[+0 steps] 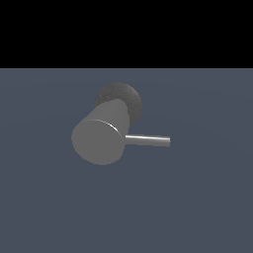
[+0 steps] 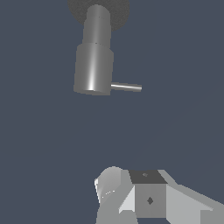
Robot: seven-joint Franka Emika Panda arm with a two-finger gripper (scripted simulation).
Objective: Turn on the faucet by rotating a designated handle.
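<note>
The gripper [image 2: 131, 197] lies nearest the camera, and only the wrist view shows it: white and grey blocky parts at the frame's edge, with one rounded pale piece beside a square grey block that bears a small dark diamond mark. How far the fingers are parted cannot be told, since the tips are cut off by the frame; nothing is seen between them, and they are well apart from the faucet.

Going from the exterior view's left to its right: the faucet [image 1: 99, 140] comes first, a thick smooth grey cylinder leaning toward the camera so that its flat round end faces outward. Behind it, and a little to the right, sits its darker speckled round base [image 1: 129, 99]. The handle [image 1: 148, 141], a thin shiny rod much narrower than the body, sticks out sideways from the cylinder toward the exterior view's right, roughly level, with a bright streak along its length. All of this stands on a plain blue-grey floor [image 1: 197, 207] (a black band fills the top of that view).

The wrist view gives what the exterior view does not: the faucet [image 2: 93, 65] seen along its side, stepped, with a narrower neck between base [image 2: 76, 8] and the wider head. The handle [image 2: 127, 87] leaves the head close to its flat end. The exterior view alone shows that end face-on.

No writing, brand or label can be read anywhere.
</note>
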